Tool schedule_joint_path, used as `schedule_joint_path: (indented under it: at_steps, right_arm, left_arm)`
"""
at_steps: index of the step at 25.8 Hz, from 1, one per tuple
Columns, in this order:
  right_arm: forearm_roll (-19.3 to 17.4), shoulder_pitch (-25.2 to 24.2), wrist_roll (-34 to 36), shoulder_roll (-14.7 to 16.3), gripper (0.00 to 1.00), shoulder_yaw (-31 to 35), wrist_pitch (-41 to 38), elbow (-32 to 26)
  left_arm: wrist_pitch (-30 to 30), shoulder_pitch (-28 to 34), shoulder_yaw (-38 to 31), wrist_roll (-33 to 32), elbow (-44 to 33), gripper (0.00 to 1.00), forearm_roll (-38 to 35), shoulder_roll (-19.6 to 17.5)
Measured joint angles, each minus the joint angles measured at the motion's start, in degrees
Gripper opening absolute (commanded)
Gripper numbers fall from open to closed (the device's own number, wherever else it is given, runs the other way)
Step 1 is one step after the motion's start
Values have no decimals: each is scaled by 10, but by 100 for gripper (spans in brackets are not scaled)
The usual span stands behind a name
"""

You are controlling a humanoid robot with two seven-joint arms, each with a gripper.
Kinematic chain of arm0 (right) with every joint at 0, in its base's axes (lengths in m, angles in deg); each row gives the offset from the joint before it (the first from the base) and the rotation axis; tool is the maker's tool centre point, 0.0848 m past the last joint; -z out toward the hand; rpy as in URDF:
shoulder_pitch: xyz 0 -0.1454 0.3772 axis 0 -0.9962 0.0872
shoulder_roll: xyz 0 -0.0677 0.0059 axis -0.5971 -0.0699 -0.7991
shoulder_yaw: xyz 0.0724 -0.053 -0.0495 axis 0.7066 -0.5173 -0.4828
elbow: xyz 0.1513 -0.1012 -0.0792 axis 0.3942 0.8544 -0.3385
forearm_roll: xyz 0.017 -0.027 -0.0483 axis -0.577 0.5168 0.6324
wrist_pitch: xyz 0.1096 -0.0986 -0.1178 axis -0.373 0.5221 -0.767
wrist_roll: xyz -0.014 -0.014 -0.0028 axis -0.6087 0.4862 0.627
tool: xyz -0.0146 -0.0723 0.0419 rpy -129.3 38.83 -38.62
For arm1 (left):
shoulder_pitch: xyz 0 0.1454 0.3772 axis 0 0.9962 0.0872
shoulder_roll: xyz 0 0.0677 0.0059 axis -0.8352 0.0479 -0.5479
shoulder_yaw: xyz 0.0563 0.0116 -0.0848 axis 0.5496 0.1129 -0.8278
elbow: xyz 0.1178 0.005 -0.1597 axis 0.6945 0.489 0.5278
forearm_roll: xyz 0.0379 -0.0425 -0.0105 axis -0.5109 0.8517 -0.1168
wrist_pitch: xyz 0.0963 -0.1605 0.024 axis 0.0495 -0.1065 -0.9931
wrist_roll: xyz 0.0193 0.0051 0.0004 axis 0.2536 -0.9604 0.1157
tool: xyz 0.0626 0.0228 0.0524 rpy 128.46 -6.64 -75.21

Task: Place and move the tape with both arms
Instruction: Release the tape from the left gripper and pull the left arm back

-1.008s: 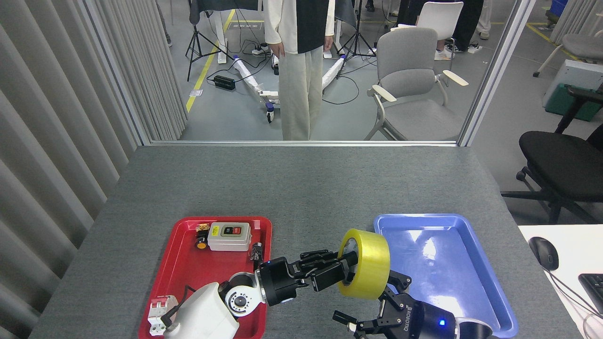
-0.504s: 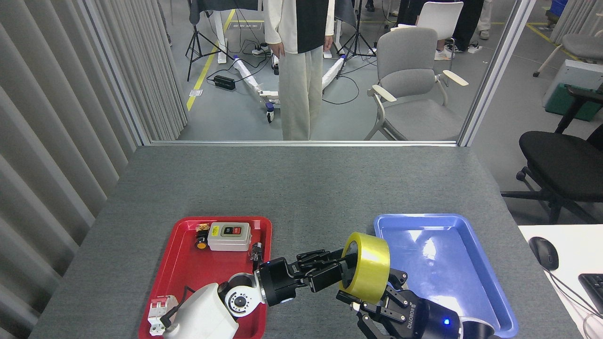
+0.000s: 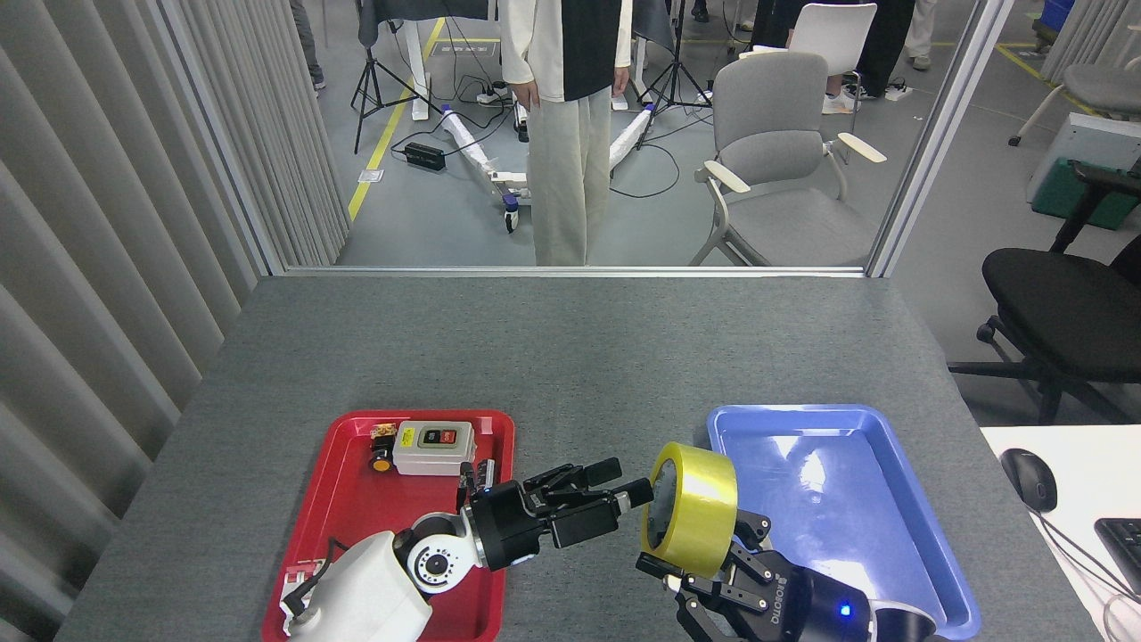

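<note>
Tape, a wide yellow roll on a white core, stands on edge above the grey table, between the two trays and just left of the blue tray. The right gripper pinches it from below, fingers closed against the roll's lower rim. The left gripper sits just left of the roll with fingers spread, its tips close to the core hole but apparently apart from it; the angle makes this hard to confirm. The hand-over looks done, with the right arm carrying the roll. Next, the roll needs moving right over the blue tray and setting down. White lettering on the right gripper reads "ROBOTIQ". In the red tray lies a grey switch box with labelled buttons too small to read.
</note>
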Motion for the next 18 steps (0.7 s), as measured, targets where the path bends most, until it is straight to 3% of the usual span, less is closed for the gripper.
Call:
schedule_joint_path:
  at_steps: [5, 12, 18]
  right_arm:
    - [18, 4, -29, 12, 0, 1, 106, 12]
    - [19, -1, -96, 36, 0, 32, 277, 33]
    - [-5, -3, -191, 63, 0, 38, 415, 61]
  left_arm:
    - [-44, -4, -4, 2, 6, 100, 0, -26]
    - [-73, -1, -19, 6, -1, 100, 0, -94]
    - [-152, 9, -22, 73, -27, 100, -70, -183]
